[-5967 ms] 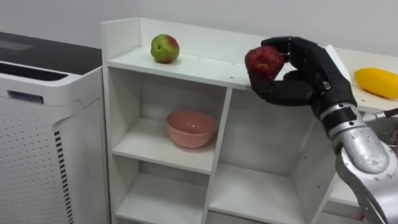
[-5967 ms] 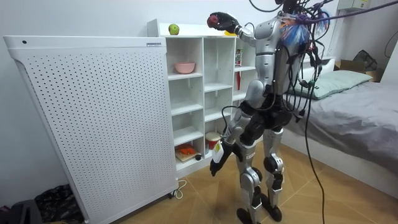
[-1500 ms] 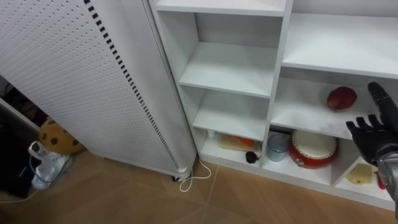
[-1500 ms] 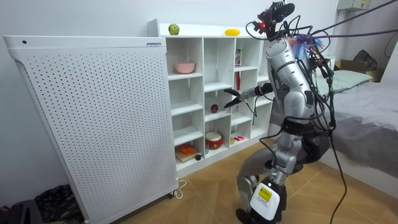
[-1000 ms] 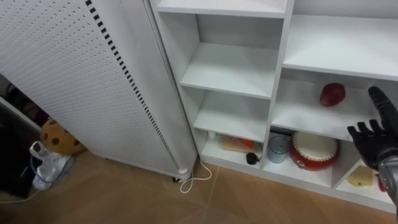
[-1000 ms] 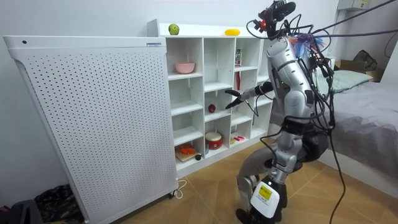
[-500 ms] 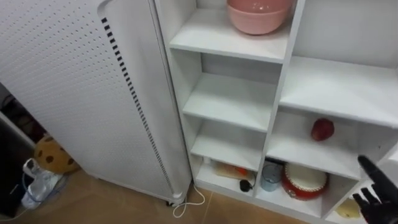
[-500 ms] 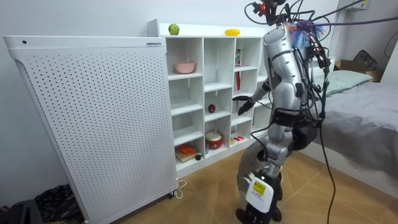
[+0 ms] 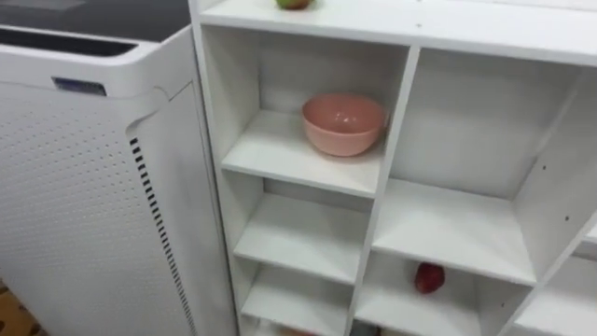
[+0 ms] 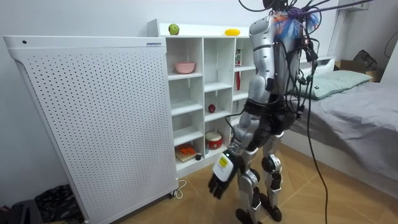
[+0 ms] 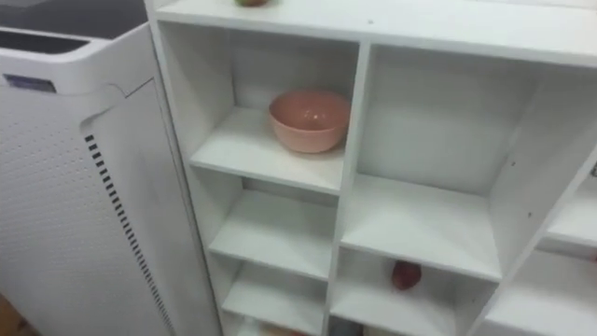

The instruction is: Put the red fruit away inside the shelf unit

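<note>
A red apple (image 9: 429, 277) is lying in the closet (image 9: 393, 140) — lower than the pink bowl (image 9: 343, 122). The left hand (image 10: 217, 185) is hanging low, fingers relaxed.

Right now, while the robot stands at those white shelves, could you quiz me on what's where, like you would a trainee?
1. True or false: the red apple lies inside the pink bowl.
2. What lies on top of the closet?
A) a green apple and a yellow fruit
B) two bowls
C) a folded towel
3. Fill in: the red apple's compartment is ___ the bowl's, one column to the right.

Key: 1 false; 2 A; 3 below.
</note>
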Controlling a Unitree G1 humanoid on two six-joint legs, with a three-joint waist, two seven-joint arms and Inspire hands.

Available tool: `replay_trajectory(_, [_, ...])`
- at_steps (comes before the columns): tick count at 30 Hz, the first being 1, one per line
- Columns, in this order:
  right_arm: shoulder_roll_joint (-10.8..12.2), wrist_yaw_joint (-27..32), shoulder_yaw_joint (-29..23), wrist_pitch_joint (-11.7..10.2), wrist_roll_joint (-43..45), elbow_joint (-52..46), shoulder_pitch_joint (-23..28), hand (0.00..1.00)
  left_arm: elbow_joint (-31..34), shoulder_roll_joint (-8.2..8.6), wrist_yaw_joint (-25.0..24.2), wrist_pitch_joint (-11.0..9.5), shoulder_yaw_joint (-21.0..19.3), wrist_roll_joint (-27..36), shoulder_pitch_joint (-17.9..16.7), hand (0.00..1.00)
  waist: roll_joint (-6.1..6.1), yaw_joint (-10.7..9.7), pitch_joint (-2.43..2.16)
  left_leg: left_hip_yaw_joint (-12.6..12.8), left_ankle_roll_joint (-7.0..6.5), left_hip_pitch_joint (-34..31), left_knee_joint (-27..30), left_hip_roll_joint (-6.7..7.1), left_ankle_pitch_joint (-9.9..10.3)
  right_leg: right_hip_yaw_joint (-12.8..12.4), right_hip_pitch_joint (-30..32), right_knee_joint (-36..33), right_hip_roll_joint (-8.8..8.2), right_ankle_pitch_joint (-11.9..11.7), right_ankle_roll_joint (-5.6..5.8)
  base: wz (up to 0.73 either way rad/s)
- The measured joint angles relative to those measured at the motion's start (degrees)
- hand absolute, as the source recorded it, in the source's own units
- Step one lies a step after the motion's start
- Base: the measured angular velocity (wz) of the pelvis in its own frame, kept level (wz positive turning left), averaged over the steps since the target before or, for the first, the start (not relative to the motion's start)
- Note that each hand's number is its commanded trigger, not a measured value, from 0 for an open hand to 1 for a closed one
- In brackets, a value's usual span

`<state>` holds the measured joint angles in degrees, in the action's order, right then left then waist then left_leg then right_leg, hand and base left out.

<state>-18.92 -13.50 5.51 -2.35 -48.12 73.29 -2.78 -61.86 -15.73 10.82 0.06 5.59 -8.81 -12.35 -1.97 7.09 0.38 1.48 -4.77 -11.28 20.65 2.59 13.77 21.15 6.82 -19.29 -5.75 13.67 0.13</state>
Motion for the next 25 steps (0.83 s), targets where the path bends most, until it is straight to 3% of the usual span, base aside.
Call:
replay_trajectory(2, [1.5,-0.2,0.0,-0.1,5.4,0.0,2.6,0.00,-0.1,1.41,0.8,-0.3,-2.9,-2.3,0.1,0.00,-0.02,-1.0,-0.07,0.2,0.03,3.5,-2.1,0.07,0.0,-0.6,-3.7,2.5,0.84,-0.4,0.49,-0.09])
replay_trajectory(4, [2.9,-0.5,0.0,-0.1,9.0,0.0,4.8,0.00,-0.2,2.43,1.1,-0.5,-3.2,-3.9,0.0,0.00,0.24,-1.4,0.05,0.4,0.06,6.4,-3.8,0.09,0.0,-0.6,-6.5,4.3,1.15,-0.6,0.77,-0.07])
replay_trajectory(5, [3.9,-0.5,0.0,0.0,11.4,0.0,5.6,0.00,-0.3,3.00,1.0,-0.5,-3.4,-4.8,0.0,0.00,-0.07,-1.7,-0.17,0.5,0.06,7.6,-4.6,0.10,0.0,-0.7,-7.6,4.9,1.28,-0.6,0.83,-0.03])
replay_trajectory(11, [6.8,-0.9,0.0,0.0,18.3,0.2,7.8,0.00,-0.6,5.74,1.0,-0.1,-7.8,-9.5,-1.0,0.00,-0.17,-2.8,-0.13,0.9,0.15,12.9,-7.1,0.11,0.1,-1.6,-12.6,7.8,1.92,-0.9,1.27,-0.05])
replay_trajectory(13, [7.2,-0.6,-0.1,0.0,20.6,0.2,8.4,0.00,-0.2,5.80,1.0,0.4,-7.9,-10.7,-1.1,0.00,-0.24,-3.6,-0.12,0.8,0.17,13.2,-7.0,0.13,0.2,-1.8,-13.1,7.9,1.99,-1.0,1.31,0.02])
replay_trajectory(16, [8.0,0.8,-0.1,0.5,22.9,0.0,8.7,0.00,0.0,6.13,1.0,1.5,-7.9,-12.1,-0.9,0.00,-0.12,-4.1,-0.14,1.5,0.15,13.8,-7.2,0.05,0.2,-4.2,-13.3,7.8,2.18,-1.0,1.31,-0.09])
replay_trajectory(25, [9.6,4.5,-3.7,1.5,20.1,0.7,10.9,0.00,0.0,7.27,0.7,4.9,-8.1,-14.4,-0.7,0.00,0.98,-7.0,-0.35,1.9,0.11,16.4,-8.0,-0.03,0.3,-5.9,-15.3,8.7,2.61,-1.8,1.31,-0.06])
